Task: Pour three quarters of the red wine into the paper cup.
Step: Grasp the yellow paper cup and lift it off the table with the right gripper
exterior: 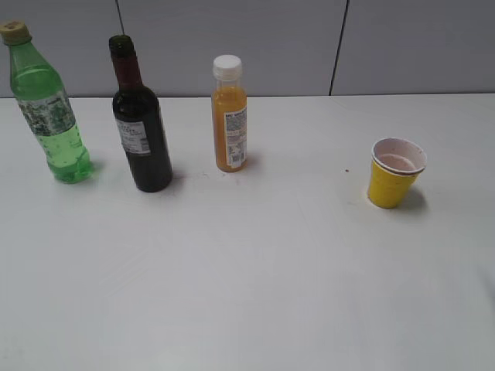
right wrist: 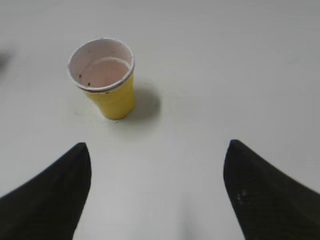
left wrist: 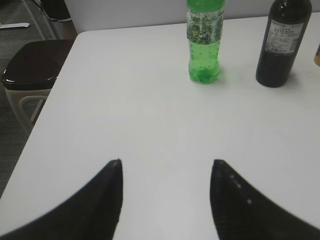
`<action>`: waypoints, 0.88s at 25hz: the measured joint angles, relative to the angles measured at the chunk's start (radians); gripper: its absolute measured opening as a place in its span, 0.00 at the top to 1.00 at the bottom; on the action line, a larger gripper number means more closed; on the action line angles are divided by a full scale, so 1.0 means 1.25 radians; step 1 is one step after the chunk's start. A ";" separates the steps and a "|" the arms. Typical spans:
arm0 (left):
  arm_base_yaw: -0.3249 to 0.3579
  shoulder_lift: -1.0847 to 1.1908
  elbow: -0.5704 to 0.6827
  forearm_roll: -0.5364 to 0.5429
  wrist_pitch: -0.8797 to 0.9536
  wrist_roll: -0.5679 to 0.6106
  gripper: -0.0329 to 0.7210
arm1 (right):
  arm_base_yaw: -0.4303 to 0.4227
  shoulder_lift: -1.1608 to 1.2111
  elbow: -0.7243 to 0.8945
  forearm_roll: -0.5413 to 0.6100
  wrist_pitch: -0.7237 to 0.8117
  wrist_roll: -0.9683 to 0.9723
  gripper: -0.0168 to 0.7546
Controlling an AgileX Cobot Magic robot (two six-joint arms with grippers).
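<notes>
Three bottles upright at desk (exterior: 255, 270) rear-left: light green plastic soda bottle (exterior: 48, 108), dark green glass wine bottle (exterior: 139, 120) holding red wine, orange juice bottle (exterior: 230, 116). Yellow paper cup (exterior: 394, 174) stands well apart, right. Left pincer (left wrist: 166, 165) and right pincer (right wrist: 157, 147): both spread, empty.

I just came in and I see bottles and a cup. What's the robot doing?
Nothing is being held yet. The left gripper hangs open over the table, facing the green soda bottle and the dark wine bottle, which has no cap on. The right gripper is open too, just in front of the yellow paper cup. The cup stands upright with pinkish stains inside. An orange juice bottle stands beside the wine bottle. No wine has been poured so far.
</notes>
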 joint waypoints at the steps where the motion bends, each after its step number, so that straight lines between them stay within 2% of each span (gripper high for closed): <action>1: 0.000 0.000 0.000 0.000 0.000 0.000 0.39 | 0.000 0.019 0.000 -0.015 -0.024 0.001 0.16; 6: 0.000 0.000 0.000 0.000 0.000 0.000 0.39 | 0.006 0.068 0.016 -0.181 -0.142 0.107 0.16; 10: 0.000 0.000 0.000 0.000 0.000 0.000 0.39 | 0.008 0.073 0.090 -0.303 -0.328 0.255 0.16; 16: 0.000 0.000 0.000 -0.001 0.000 0.000 0.39 | 0.008 0.134 0.208 -0.377 -0.624 0.325 0.20; 22: 0.000 0.000 0.000 -0.001 0.000 0.000 0.39 | 0.008 0.294 0.233 -0.400 -0.736 0.344 0.26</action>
